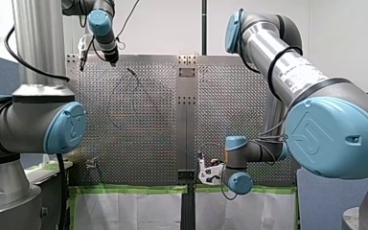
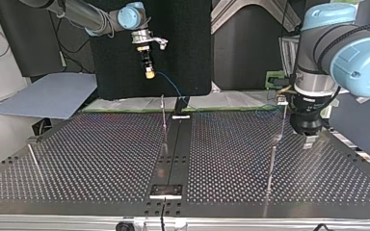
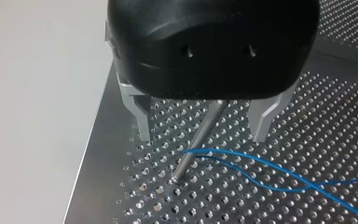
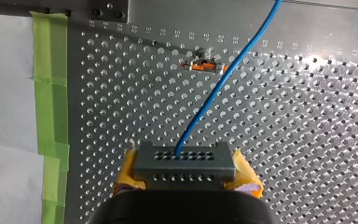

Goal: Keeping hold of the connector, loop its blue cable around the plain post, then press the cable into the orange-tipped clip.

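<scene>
Right gripper (image 4: 186,170) – yellow pads (image 4: 127,175) clamped on grey holed connector (image 4: 185,161); left gripper (image 3: 202,136) – metal fingers (image 3: 142,119) apart, steel post (image 3: 194,149) between.

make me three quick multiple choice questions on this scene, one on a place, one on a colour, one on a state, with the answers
1. Where does the plain post stand?
A) between the fingers of my left gripper
B) lying flat
C) well outside both fingers

2. What colour is the cable?
A) red
B) blue
C) white

3. What is my right gripper doing?
A) open and empty
B) shut on a screwdriver
C) shut on the connector

Answers:
1 A: in the left wrist view the post rises from the table between the two open metal fingers.
2 B: the right wrist view shows a blue line running out of the connector.
3 C: the yellow pads press on both sides of the grey connector.
</scene>
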You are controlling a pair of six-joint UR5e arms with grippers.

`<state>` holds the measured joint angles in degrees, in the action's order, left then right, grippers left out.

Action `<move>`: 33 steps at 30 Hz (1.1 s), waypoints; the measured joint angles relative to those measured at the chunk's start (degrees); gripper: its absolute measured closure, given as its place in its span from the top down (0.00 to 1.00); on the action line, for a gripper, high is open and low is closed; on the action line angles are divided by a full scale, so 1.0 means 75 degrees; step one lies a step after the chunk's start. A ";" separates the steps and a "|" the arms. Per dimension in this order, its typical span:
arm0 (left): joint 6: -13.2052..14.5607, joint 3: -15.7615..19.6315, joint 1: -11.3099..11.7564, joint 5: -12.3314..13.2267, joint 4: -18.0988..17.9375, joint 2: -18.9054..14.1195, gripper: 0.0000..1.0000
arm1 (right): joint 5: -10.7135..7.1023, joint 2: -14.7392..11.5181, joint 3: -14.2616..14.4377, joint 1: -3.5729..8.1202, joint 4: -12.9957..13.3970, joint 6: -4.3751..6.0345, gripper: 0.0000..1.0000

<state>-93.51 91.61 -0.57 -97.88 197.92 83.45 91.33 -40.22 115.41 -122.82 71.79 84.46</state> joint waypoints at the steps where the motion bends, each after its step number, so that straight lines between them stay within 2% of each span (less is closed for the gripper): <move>1: -0.0004 0.0000 -0.0007 -0.0010 0.0004 0.0000 1.00 | 0.0000 0.0000 -0.0001 -0.0001 -0.0004 0.0000 0.00; 21: -0.0048 0.0003 -0.0071 -0.0032 0.0050 -0.0001 1.00 | -0.0001 0.0000 -0.0007 -0.0002 -0.0037 0.0002 0.00; 28: 0.0352 0.0000 -0.0178 0.0033 0.0006 -0.0001 1.00 | 0.0000 0.0000 -0.0007 0.0000 -0.0037 0.0006 0.00; 33: 0.0589 -0.0003 -0.0280 0.0331 -0.0168 0.0067 1.00 | -0.0001 0.0000 -0.0019 -0.0003 -0.0038 0.0039 0.00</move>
<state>-89.09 91.59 -2.67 -95.40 196.66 83.95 91.32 -40.22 115.26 -122.85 71.50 84.76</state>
